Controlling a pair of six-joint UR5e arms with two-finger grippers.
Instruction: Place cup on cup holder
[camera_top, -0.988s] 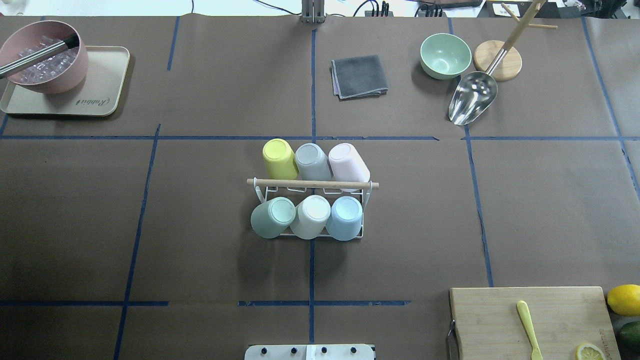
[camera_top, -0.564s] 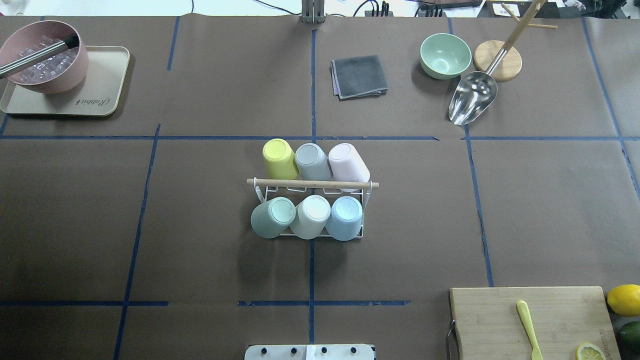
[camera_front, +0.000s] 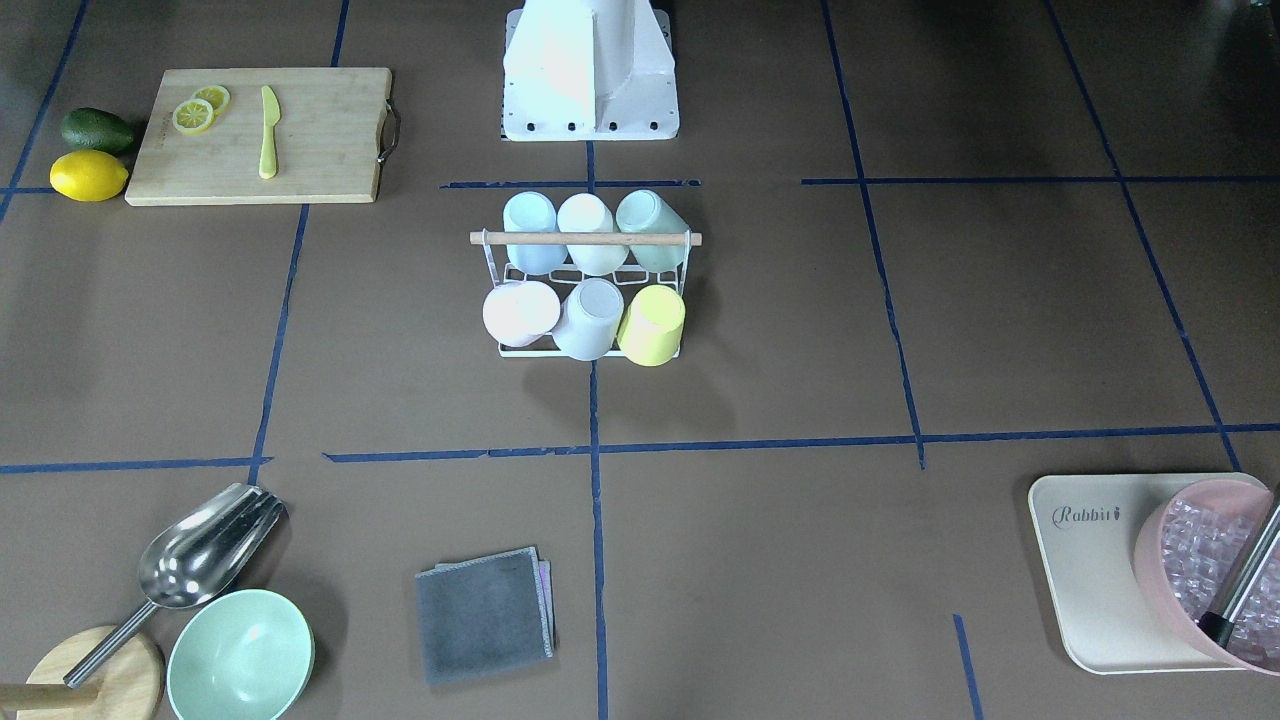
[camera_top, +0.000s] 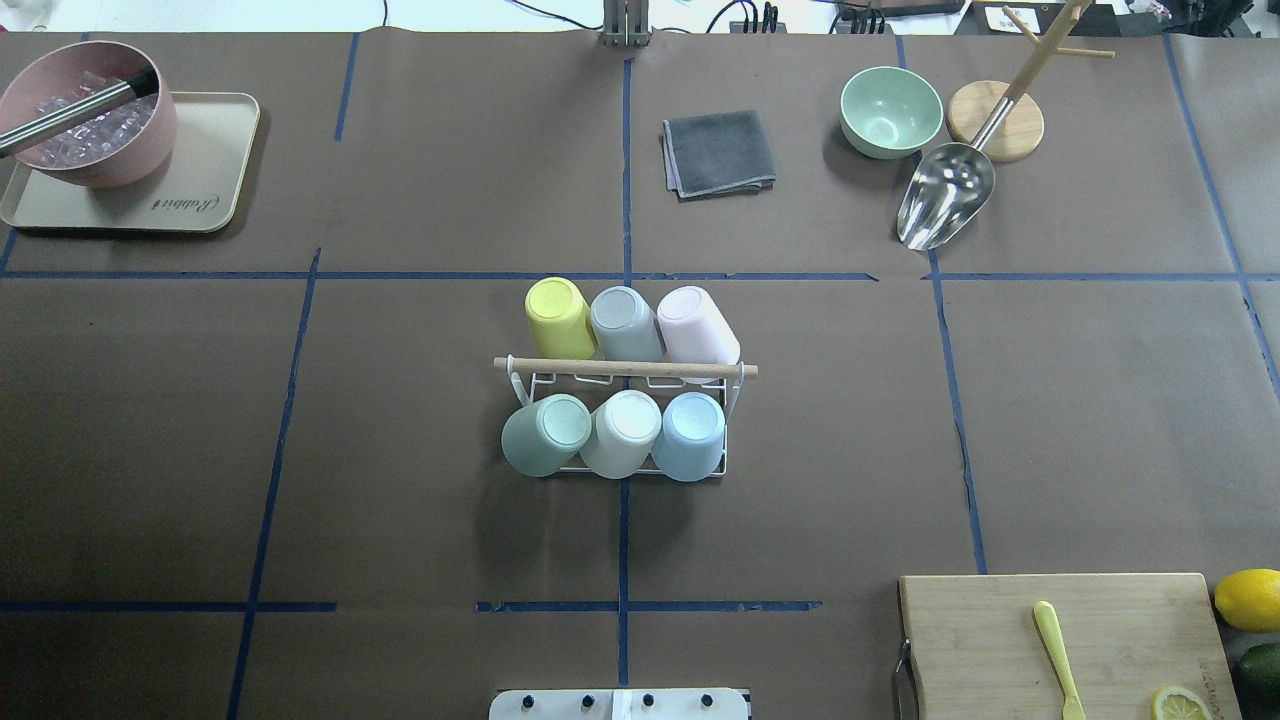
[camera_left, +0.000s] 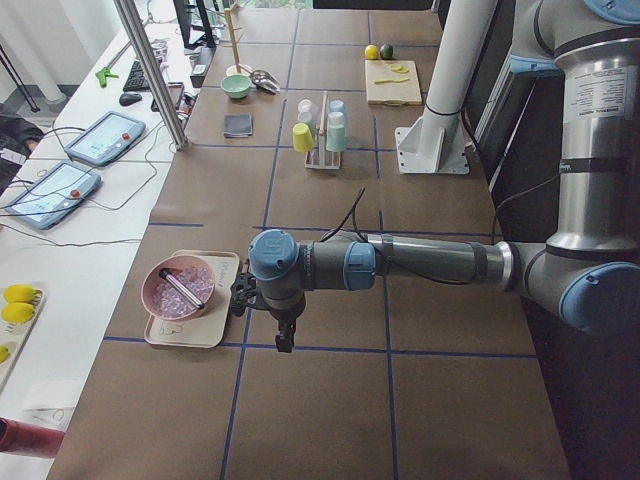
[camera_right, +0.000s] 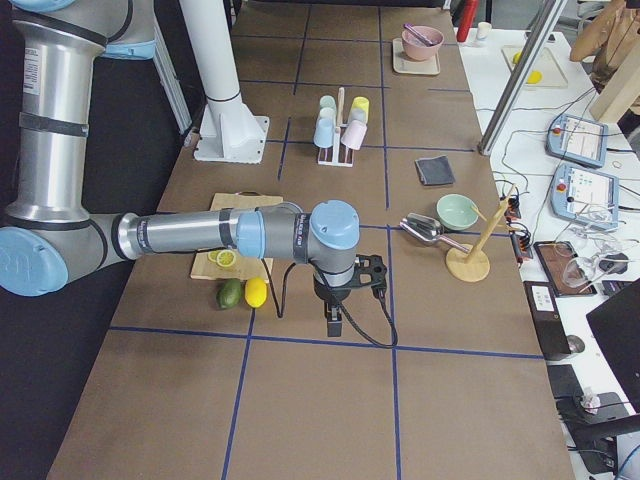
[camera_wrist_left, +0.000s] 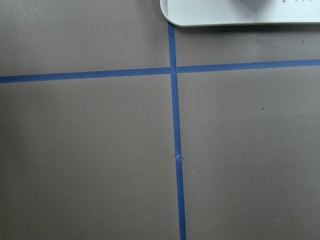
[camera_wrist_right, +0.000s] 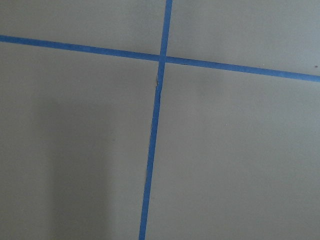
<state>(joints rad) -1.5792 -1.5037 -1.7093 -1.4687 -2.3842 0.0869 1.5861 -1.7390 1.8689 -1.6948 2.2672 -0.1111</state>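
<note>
The cup holder (camera_top: 625, 368), a white wire rack with a wooden rod handle, stands at the table's middle, also in the front-facing view (camera_front: 585, 239). Several cups sit upside down on its prongs: yellow (camera_top: 558, 315), grey (camera_top: 625, 322), pink (camera_top: 697, 325), green (camera_top: 545, 433), white (camera_top: 620, 432) and blue (camera_top: 690, 435). My left gripper (camera_left: 285, 340) hangs near the tray at the table's left end. My right gripper (camera_right: 333, 325) hangs beyond the cutting board at the right end. Both show only in side views, so I cannot tell if they are open or shut. The wrist views show only table paper, tape and, in the left one, the tray's edge.
A beige tray (camera_top: 200, 190) holds a pink bowl of ice (camera_top: 88, 115) at the far left. A grey cloth (camera_top: 718, 152), green bowl (camera_top: 890, 110), metal scoop (camera_top: 945, 195) and wooden stand (camera_top: 1000, 120) lie at the far side. A cutting board (camera_top: 1000, 640), lemon (camera_top: 1248, 598) and avocado (camera_top: 1262, 668) sit near right.
</note>
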